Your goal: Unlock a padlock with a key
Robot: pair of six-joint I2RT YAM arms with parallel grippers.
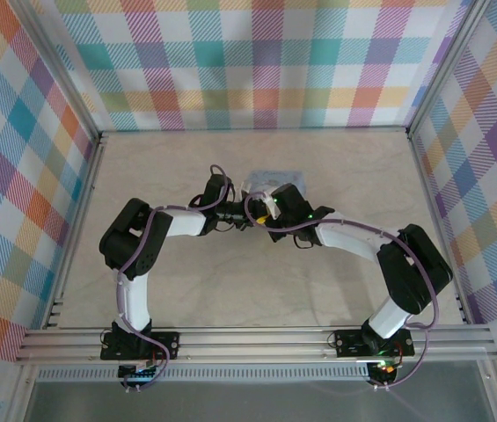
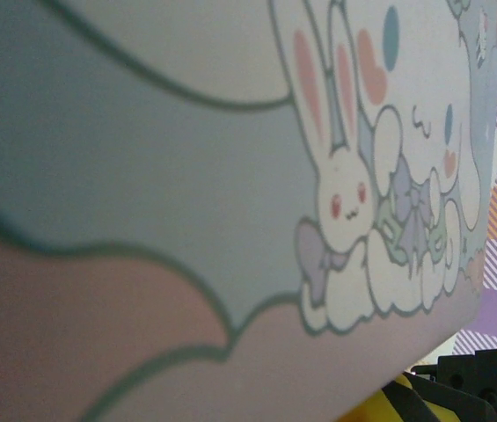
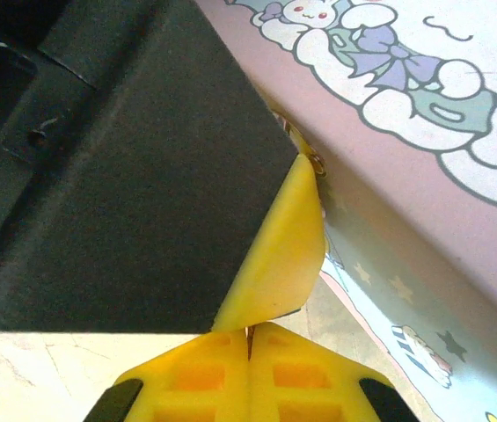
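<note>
Both arms met mid-bench, a bit toward the far edge, right at the cartoon tin [image 1: 288, 174]. The left arm [image 1: 173, 224] came in from the left edge and the right arm [image 1: 354, 239] from the right. The tin's long axis ran roughly parallel to the far edge of the bench [image 1: 186, 299].

Right jaws: pressed together, yellow pads [image 3: 204, 378] flush with no gap. Couldn't tell whether anything thin sat in the seam.

Left jaws: closed down nearly fully. One yellow pad [image 3: 274, 246] showed in the right wrist view under the black housing [image 3: 142, 176], tip pointing up at the tin's side wall [image 3: 424, 290]. What it pinched couldn't be made out.

Small metal bit [image 3: 316, 162]: ring-like, touching the tip of that left pad and hard against the tin's lid edge. It sat well above the right pads, apart from them. Too small to tell whether it was padlock shackle or key; its long axis and heading weren't readable.

Left wrist view: tin lid [image 2: 142, 158] very close, bunny print tilted, and a yellow pad [image 2: 402, 397] just beside its lower edge.
</note>
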